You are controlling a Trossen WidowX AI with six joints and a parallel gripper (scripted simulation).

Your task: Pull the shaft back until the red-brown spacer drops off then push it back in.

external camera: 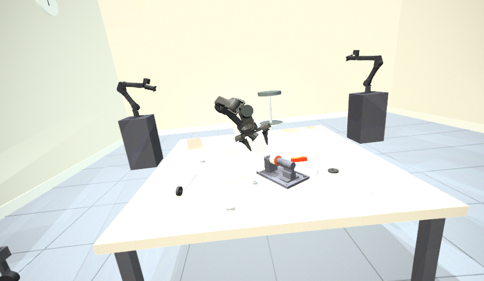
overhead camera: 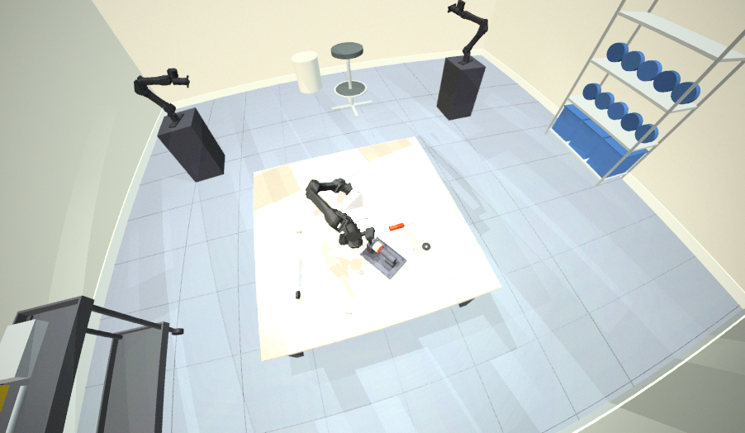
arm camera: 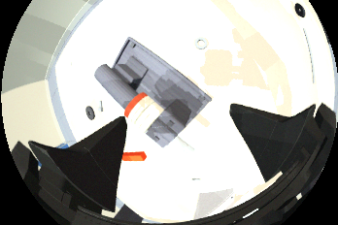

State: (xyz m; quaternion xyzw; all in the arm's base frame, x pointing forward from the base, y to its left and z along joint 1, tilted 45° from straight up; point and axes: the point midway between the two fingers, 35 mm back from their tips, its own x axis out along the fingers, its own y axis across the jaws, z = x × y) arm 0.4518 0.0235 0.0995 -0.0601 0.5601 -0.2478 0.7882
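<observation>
The grey shaft lies level over the base plate, its thick end over the low cradle. The other end is at the big housing block. An orange-red ring sits round the shaft, with pale rings between it and the housing. I cannot make out a separate red-brown spacer next to the housing. My gripper is open and empty, above and behind the housing end in the exterior view.
An orange screwdriver handle and a black ring lie on the table. A black knob on a thin rod and a small nut lie on the other side.
</observation>
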